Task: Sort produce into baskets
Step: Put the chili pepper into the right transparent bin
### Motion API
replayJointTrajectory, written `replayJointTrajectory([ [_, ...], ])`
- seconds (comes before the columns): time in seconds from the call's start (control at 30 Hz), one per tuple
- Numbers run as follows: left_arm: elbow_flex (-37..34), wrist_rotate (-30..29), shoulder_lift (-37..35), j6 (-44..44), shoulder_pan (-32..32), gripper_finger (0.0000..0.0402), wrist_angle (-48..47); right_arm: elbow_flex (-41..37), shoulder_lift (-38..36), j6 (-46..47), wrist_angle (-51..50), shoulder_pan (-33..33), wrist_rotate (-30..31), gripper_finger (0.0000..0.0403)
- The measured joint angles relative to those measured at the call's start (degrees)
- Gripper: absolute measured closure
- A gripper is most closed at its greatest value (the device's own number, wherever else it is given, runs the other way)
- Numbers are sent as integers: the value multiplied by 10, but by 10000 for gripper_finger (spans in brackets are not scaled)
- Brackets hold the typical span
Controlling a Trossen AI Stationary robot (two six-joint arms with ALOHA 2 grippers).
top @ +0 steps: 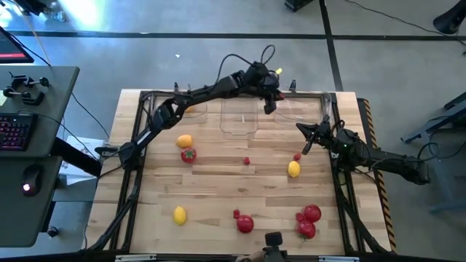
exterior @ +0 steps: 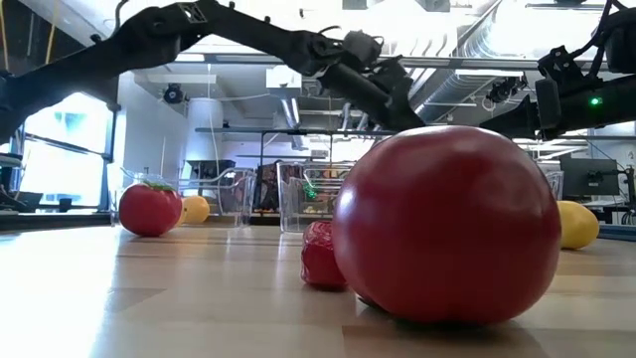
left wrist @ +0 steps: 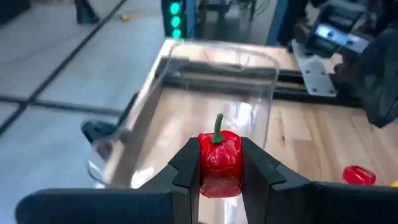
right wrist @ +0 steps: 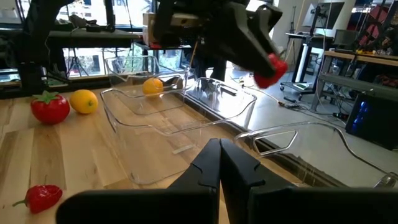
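We see the left gripper (top: pixel 270 104) at the top centre of the high view, over the clear baskets (top: pixel 240 116) along the table's far edge, its fingers clamped on a small red pepper (left wrist: pixel 220 158) with a green stem. In the left wrist view the pepper hangs above a basket's rounded rim (left wrist: pixel 217 56). The right gripper (top: pixel 304 147) waits at the right of the high view, fingers pressed together with nothing between them.

On the pale wooden table (top: pixel 218 182) the rest of the produce lies scattered. A lemon (top: pixel 185 141) touches a green-topped red fruit (top: pixel 188 154) at centre left. Another lemon (top: pixel 293 169) sits centre right, beside a tiny red berry (top: pixel 297 156). A third lemon (top: pixel 179 215) lies at lower left, and round red fruits (top: pixel 309 220) cluster at lower right. One more yellow fruit (right wrist: pixel 152 86) rests inside a basket in the right wrist view.

In the low view a big red fruit (exterior: pixel 447 224) fills the foreground and blocks much of the table behind it.

We can read no writing. Around the table lies grey floor, with a desk and keyboard (top: pixel 14 131) at the left edge of the high view.
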Motion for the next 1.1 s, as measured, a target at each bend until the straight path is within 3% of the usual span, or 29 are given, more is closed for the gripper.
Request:
replayJointTrajectory([
  [0.23,1,-77,8,-1,-24,344,6,0,0,0,0,0,-3,403],
  [0.57,0,-75,51,-69,-28,344,14,0,0,0,0,0,-3,403],
  [1.1,1,-77,60,-82,-40,344,-32,0,0,0,0,0,-4,403],
])
